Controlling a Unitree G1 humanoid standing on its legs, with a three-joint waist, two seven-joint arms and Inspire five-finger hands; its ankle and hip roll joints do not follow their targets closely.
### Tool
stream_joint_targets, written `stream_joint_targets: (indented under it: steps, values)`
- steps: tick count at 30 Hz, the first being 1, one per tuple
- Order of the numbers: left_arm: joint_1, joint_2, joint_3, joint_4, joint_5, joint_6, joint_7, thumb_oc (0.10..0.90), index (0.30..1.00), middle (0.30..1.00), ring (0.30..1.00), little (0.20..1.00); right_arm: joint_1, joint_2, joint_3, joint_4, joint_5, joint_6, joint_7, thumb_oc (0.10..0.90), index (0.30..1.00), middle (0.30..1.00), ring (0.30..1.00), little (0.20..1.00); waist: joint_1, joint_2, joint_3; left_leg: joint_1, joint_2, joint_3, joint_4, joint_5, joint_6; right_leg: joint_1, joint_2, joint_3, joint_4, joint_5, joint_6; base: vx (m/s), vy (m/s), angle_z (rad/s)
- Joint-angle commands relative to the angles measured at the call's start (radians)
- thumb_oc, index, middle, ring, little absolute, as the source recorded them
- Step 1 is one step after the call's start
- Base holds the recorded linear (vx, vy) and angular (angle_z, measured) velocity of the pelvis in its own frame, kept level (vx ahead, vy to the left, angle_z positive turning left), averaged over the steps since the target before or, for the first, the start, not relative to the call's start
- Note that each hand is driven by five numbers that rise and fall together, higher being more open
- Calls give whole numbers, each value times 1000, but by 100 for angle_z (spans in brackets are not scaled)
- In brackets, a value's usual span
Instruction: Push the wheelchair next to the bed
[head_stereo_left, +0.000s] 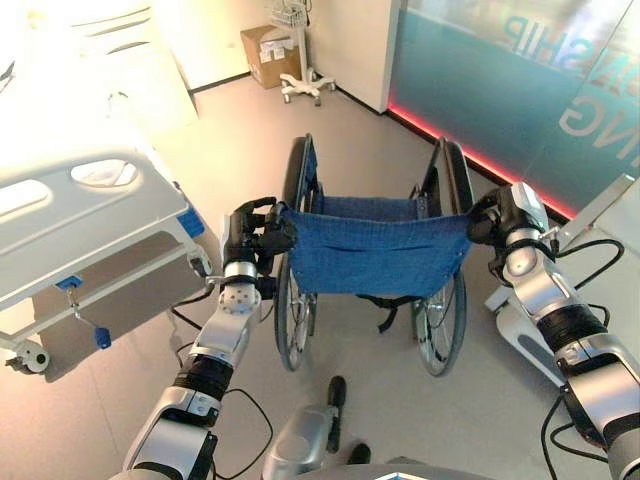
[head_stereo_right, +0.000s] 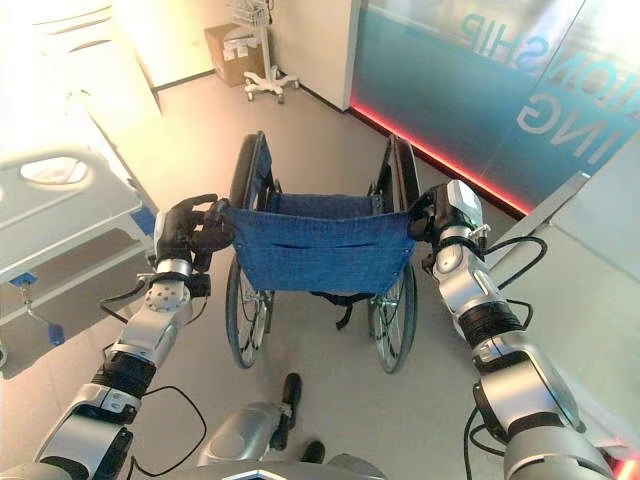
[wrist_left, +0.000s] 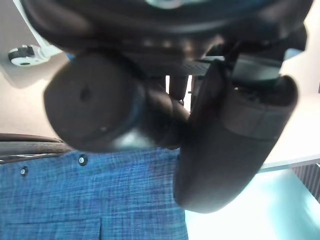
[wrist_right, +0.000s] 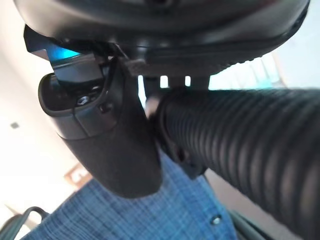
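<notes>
My left hand (head_stereo_left: 250, 238) reaches forward with its fingers curled round the wheelchair's left push handle (wrist_left: 95, 107), thumb wrapped beside it. My right hand (head_stereo_left: 505, 215) is raised on its bent arm, clamped on the ribbed right push handle (wrist_right: 250, 145). The wheelchair (head_stereo_left: 372, 250) stands directly before me, its blue fabric backrest (head_stereo_left: 375, 255) stretched between my hands, wheels on the floor. The hospital bed (head_stereo_left: 85, 215) stands to my left, near the wheelchair but apart from it.
</notes>
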Motion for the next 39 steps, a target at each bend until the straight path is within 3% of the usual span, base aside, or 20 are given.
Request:
stream_joint_targets:
  steps: [1, 4, 6, 7, 8, 9, 11, 12, 15, 16, 18, 22, 23, 25, 26, 28, 33, 35, 37, 39]
  values:
    - [76, 54, -50, 16, 2, -37, -66, 400, 300, 300, 300, 300, -26, -4, 42, 29, -94, -36, 79, 400, 300, 300, 300, 300, 85, -9, -21, 13, -35, -6, 39, 65, 84, -21, -83, 81, 248, -100, 114, 305, 10, -50]
    - [95, 65, -41, 8, 56, -26, -70, 400, 300, 300, 300, 300, 14, 5, 25, 41, -62, -77, 69, 400, 300, 300, 300, 300, 98, -35, -51, 59, -14, 30, 22, 34, 131, -11, -135, 39, 423, -44, 165, 446, 51, -50]
    - [94, 73, -49, 9, 86, -19, -75, 400, 300, 300, 300, 300, 39, 12, 3, 47, -53, -95, 62, 400, 300, 300, 300, 300, 100, -47, -66, 81, -28, 21, 6, 33, 147, -11, -163, 31, 518, 3, 197, 383, 61, 3]
    - [95, 79, -53, 7, 91, -9, -81, 400, 300, 300, 300, 300, 65, 13, -14, 37, -45, -104, 56, 400, 300, 300, 300, 300, 93, -45, -79, 102, -30, 7, -4, 29, 155, -42, -179, 43, 573, 73, 220, 323, 44, 16]
    - [95, 82, -55, 7, 86, -7, -82, 400, 300, 300, 300, 300, 75, 13, -20, 32, -47, -108, 53, 400, 300, 300, 300, 300, 88, -46, -78, 113, -34, 0, -4, 24, 157, -58, -197, 47, 585, 89, 225, 362, 7, 5]
    - [90, 83, -63, 16, 65, -8, -78, 400, 300, 300, 300, 300, 94, 12, -27, 22, -61, -122, 51, 400, 300, 300, 300, 300, 73, -31, -83, 130, -22, -16, 4, 13, 156, -110, -231, 53, 567, 118, 224, 294, -72, 3]
    - [70, 88, -79, 37, 48, -18, -78, 400, 300, 300, 300, 300, 89, 15, -21, 32, -54, -134, 33, 400, 300, 300, 300, 300, 56, -15, -69, 151, -8, -35, 26, -5, 150, -169, -254, 62, 506, 98, 213, 274, -192, 35]
    - [42, 88, -98, 61, 34, -23, -80, 400, 300, 300, 300, 300, 75, 16, -15, 53, -42, -146, 13, 400, 300, 300, 300, 300, 40, -5, -56, 168, 1, -66, 44, -22, 144, -225, -267, 73, 413, 107, 199, 198, -255, 64]
    - [10, 91, -121, 88, 21, -35, -85, 400, 300, 300, 300, 300, 56, 16, -8, 82, -22, -155, -13, 400, 300, 300, 300, 300, 19, -13, -36, 191, 2, -98, 58, -56, 140, -283, -302, 96, 303, 170, 205, 247, -333, 83]
    - [-16, 90, -134, 104, 9, -41, -96, 400, 300, 300, 300, 300, 41, 8, -3, 91, -13, -151, -27, 400, 300, 300, 300, 300, -7, -30, -18, 219, -10, -145, 73, -108, 140, -346, -343, 155, 186, 266, 235, 355, -392, 43]
    - [-27, 86, -139, 101, 7, -43, -96, 400, 300, 300, 300, 300, 31, 1, 1, 66, -17, -128, -31, 400, 300, 300, 300, 300, -22, -36, -6, 237, -8, -194, 82, -149, 138, -373, -362, 206, 97, 305, 252, 419, -509, 69]
    - [-50, 76, -142, 89, 20, -35, -87, 400, 300, 300, 300, 300, -2, -10, 9, 16, -25, -78, -27, 400, 300, 300, 300, 300, -40, -61, 3, 214, 3, -232, 124, -183, 127, -382, -349, 250, 95, 305, 263, 249, -498, 70]
    - [-51, 73, -133, 80, 34, -19, -91, 400, 300, 300, 300, 300, -12, -21, 10, -1, -11, -53, -21, 400, 300, 300, 300, 300, -37, -76, -4, 186, 22, -228, 174, -195, 119, -378, -330, 225, 148, 242, 263, 221, -454, 64]
    - [-41, 68, -125, 66, -10, 7, -96, 400, 300, 300, 300, 300, -7, -21, 13, -53, -20, -10, 11, 400, 300, 300, 300, 300, -47, -87, -5, 184, 51, -227, 217, -205, 106, -389, -318, 210, 203, 204, 255, 325, -463, 88]
    - [-26, 51, -118, 63, -9, 13, -96, 400, 300, 300, 300, 300, 8, -43, 15, -78, -44, -9, 37, 400, 300, 300, 300, 300, -64, -87, -9, 223, 108, -206, 217, -199, 79, -386, -313, 184, 233, 170, 232, 371, -357, 92]
    - [-16, 41, -121, 71, -17, 2, -87, 400, 300, 300, 300, 300, 35, -62, 6, -67, -66, -49, 64, 400, 300, 300, 300, 300, -83, -82, -15, 261, 167, -186, 222, -144, 51, -356, -298, 153, 231, 150, 201, 338, -340, 76]
    - [-33, 16, -128, 81, -17, -11, -95, 400, 300, 300, 300, 300, 66, -74, 12, -45, -78, -73, 35, 400, 300, 300, 300, 300, -115, -78, -17, 242, 224, -113, 313, -69, 45, -318, -263, 106, 236, 104, 148, 197, -340, 69]
    - [-40, 0, -140, 89, -13, -9, -90, 400, 300, 300, 300, 300, 87, -71, 5, -37, -85, -83, 27, 400, 300, 300, 300, 300, -119, -79, -12, 209, 218, -81, 350, -52, 43, -272, -238, 81, 216, 85, 128, 236, -357, 66]
    - [-29, -16, -142, 89, 5, -14, -73, 400, 300, 300, 300, 300, 84, -64, 10, -18, -99, -99, 27, 400, 300, 300, 300, 300, -97, -75, 2, 179, 130, -96, 321, -82, 56, -217, -205, 93, 176, 81, 128, 219, -188, 52]
    - [-22, -22, -139, 85, -3, -18, -61, 400, 300, 300, 300, 300, 71, -58, 11, -3, -117, -109, 27, 400, 300, 300, 300, 300, -85, -66, 12, 166, 87, -72, 268, -84, 56, -185, -189, 88, 142, 84, 132, 184, -98, 1]
